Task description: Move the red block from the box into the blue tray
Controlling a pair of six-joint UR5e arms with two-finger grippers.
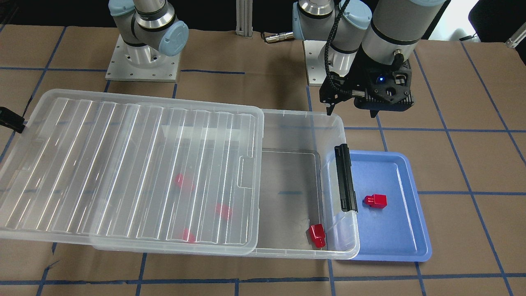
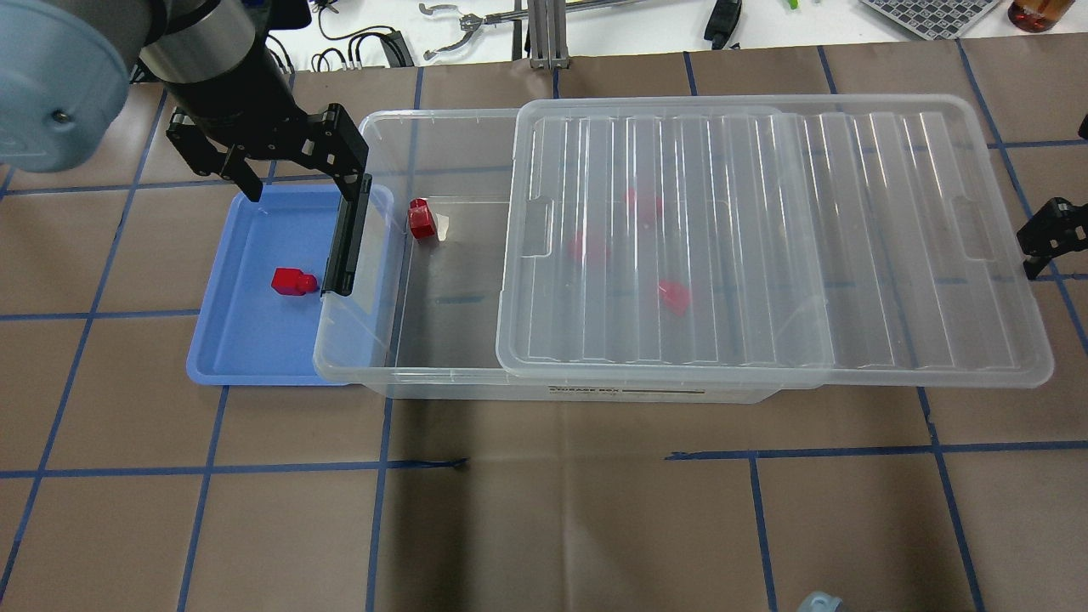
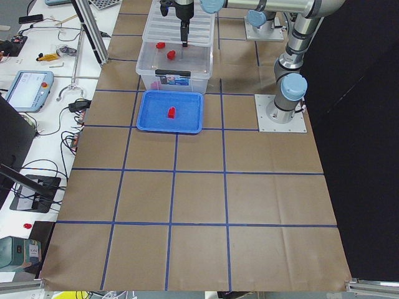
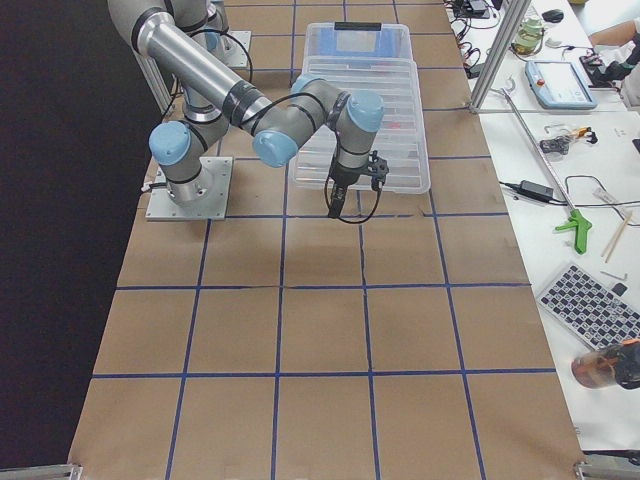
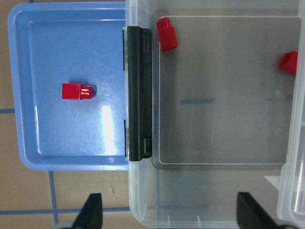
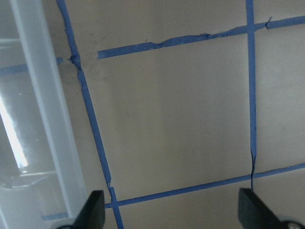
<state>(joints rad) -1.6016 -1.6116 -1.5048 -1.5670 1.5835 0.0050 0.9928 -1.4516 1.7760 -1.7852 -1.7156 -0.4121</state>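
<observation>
One red block (image 1: 376, 200) (image 2: 293, 281) (image 5: 77, 91) lies in the blue tray (image 1: 419, 222) (image 2: 229, 340) (image 5: 28, 95). Another red block (image 1: 317, 235) (image 2: 421, 219) (image 5: 167, 34) lies in the uncovered end of the clear box (image 1: 304, 119) (image 2: 442, 136), near its black latch (image 1: 345, 176) (image 5: 139, 95). More red blocks (image 1: 224, 211) (image 2: 674, 296) show through the lid. My left gripper (image 1: 352, 112) (image 2: 297, 183) (image 5: 171, 212) is open and empty, high above the latch between tray and box. My right gripper (image 2: 1050, 238) (image 6: 171, 212) is open and empty beside the box's far end.
The ribbed clear lid (image 1: 123, 164) (image 2: 765, 238) is slid sideways and covers most of the box, overhanging its end towards my right gripper. The blue tray's edge lies under the box's latch end. Brown paper with blue tape lines (image 6: 181, 109) covers the table.
</observation>
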